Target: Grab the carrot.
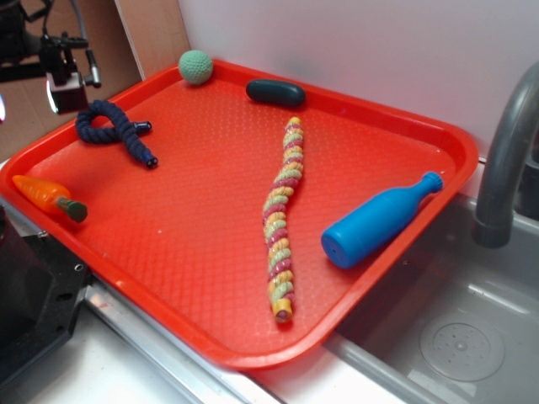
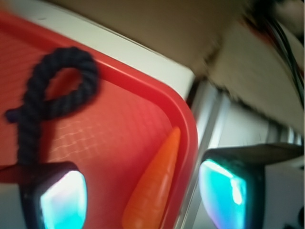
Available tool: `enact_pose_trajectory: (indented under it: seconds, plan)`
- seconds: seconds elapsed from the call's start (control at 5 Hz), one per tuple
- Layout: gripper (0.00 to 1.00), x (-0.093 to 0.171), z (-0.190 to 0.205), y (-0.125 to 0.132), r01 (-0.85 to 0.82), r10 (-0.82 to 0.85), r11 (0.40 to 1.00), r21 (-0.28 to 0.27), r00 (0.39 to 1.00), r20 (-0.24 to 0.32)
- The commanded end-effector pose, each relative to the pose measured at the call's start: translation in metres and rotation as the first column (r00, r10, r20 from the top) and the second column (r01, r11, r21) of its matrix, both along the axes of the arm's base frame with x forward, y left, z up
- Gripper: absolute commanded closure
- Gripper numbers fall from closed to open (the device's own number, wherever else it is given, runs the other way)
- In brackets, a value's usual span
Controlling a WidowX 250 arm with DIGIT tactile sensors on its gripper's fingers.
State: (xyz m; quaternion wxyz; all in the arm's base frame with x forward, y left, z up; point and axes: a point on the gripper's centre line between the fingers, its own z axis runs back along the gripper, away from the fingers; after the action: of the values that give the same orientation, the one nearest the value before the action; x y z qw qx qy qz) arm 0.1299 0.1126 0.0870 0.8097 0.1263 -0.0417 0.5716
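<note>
Carrot lies at the red tray's left corner, hard against the raised rim. Approach step, I judge: the tool hangs spread, framing the carrot. Next it should descend squarely; one finger sits beyond the rim, so clearance looks tight.

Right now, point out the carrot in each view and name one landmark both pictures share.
Exterior: the carrot lies at the far left edge of the red tray, stem end toward the tray's middle.
Wrist: the carrot sits bottom centre, along the tray's rim, between the gripper fingers, only its orange body showing.
Shared landmark: the looped dark blue rope.
</note>
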Motion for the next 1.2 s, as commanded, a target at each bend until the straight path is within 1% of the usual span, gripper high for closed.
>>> enact_pose_trajectory:
  seconds: [0.0,0.2,0.4,0.6,0.8,1.0]
  plan:
    - [0.00,-0.018,-0.021,-0.017,0.029,-0.024,0.998,-0.063,0.997,0.078]
    - [0.00,-0.019,-0.038,-0.030,0.084,-0.074,0.992,-0.090,0.991,0.113]
    - [0.00,-0.018,-0.050,-0.038,0.090,-0.081,0.991,-0.094,0.992,0.102]
    - [0.00,-0.021,-0.059,-0.042,0.089,-0.082,0.991,-0.098,0.994,0.074]
    - [0.00,-0.020,-0.065,-0.038,0.122,-0.115,0.987,-0.103,0.991,0.073]
    - [0.00,-0.005,-0.061,-0.029,0.173,-0.163,0.978,-0.116,0.982,0.093]
